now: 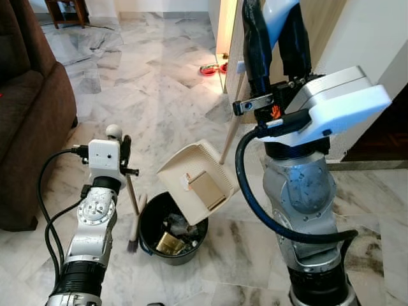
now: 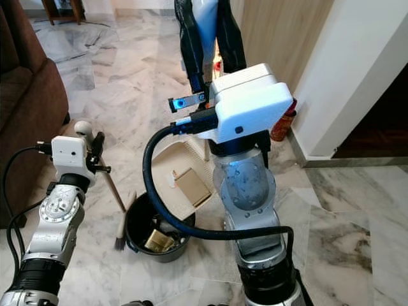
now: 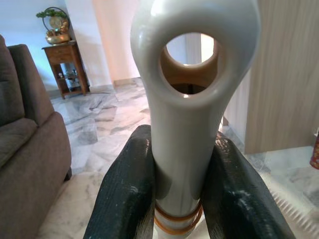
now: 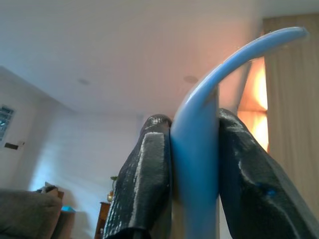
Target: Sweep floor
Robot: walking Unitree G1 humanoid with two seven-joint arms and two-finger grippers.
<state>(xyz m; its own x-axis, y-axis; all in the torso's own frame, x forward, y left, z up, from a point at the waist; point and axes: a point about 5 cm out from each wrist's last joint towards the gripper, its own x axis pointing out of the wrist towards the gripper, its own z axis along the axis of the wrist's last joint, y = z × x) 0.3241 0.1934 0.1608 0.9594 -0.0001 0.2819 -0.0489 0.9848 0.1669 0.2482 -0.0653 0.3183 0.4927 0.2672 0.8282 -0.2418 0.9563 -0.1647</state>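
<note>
My left gripper is shut on the grey-white top of the broom handle, which has a hole through its end. In the eye views this gripper stands at the lower left, and the stick runs down to the brush on the marble floor. Raised high on the right, my right gripper is shut on the blue grip of the dustpan handle. The cream dustpan hangs tilted over a black bin, with a brown card piece lying in it. Rubbish lies inside the bin.
A brown sofa fills the left side. Behind the dustpan, a wooden panel and a white wall close off the right. A red object lies on the floor farther back. Open marble floor stretches ahead.
</note>
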